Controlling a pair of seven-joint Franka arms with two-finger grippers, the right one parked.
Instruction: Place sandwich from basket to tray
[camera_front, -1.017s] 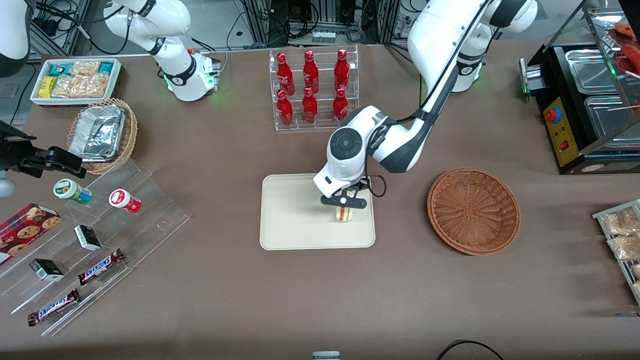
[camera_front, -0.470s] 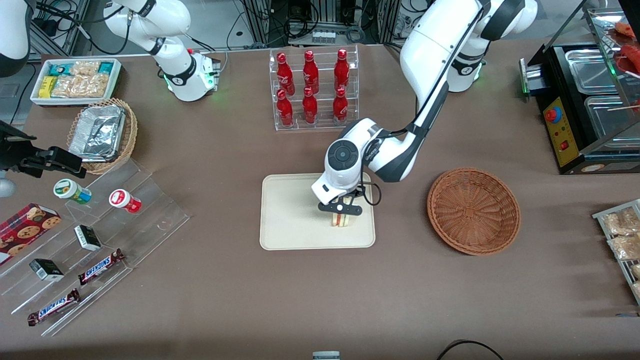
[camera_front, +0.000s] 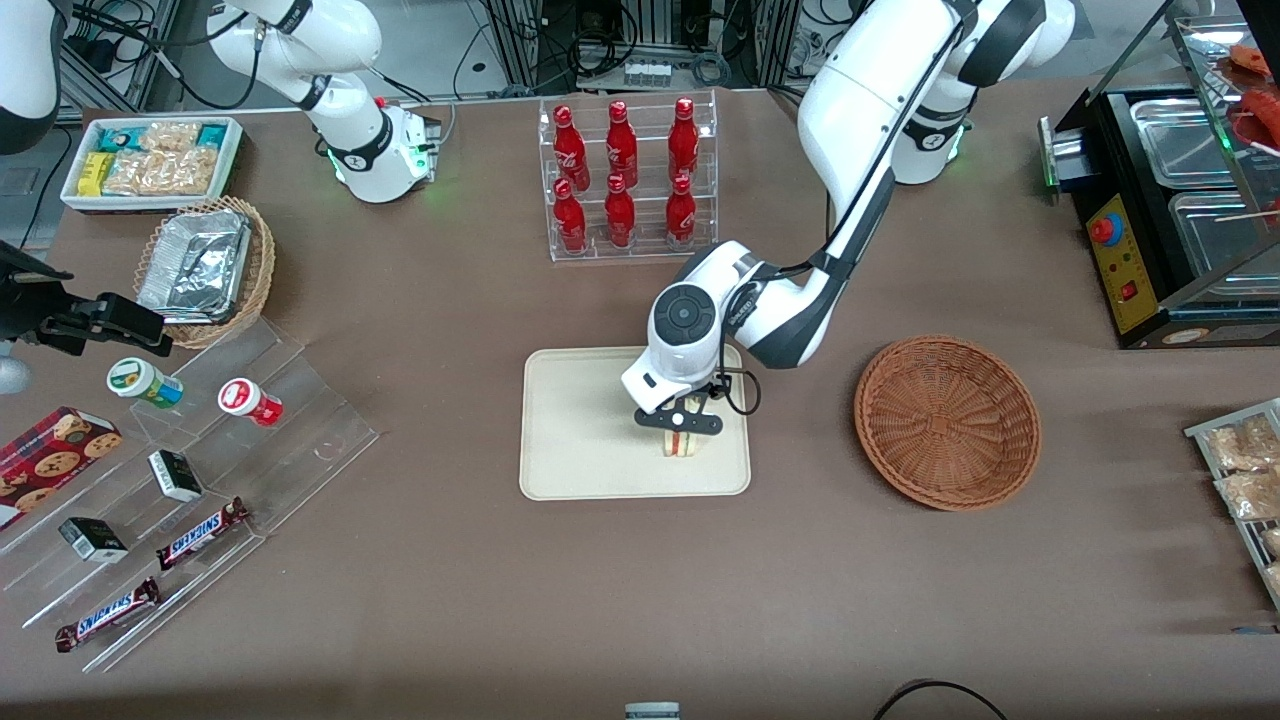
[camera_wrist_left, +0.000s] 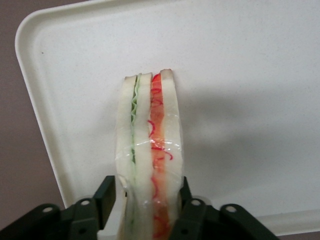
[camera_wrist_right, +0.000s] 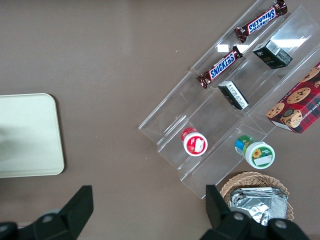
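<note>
The sandwich stands on its edge on the cream tray, near the tray's end that faces the basket. My left gripper is directly above it, shut on the sandwich. In the left wrist view the wrapped sandwich shows pale bread with green and red filling layers, and the black fingers of the gripper hold its sides over the tray. The brown wicker basket sits empty beside the tray, toward the working arm's end of the table.
A clear rack of red bottles stands farther from the camera than the tray. A stepped acrylic shelf with snacks, a foil-container basket and a white snack bin lie toward the parked arm's end. A black food warmer lies toward the working arm's end.
My gripper has carried the sandwich a little and lowered it onto the tray. Over the last half second it has hardly moved.
</note>
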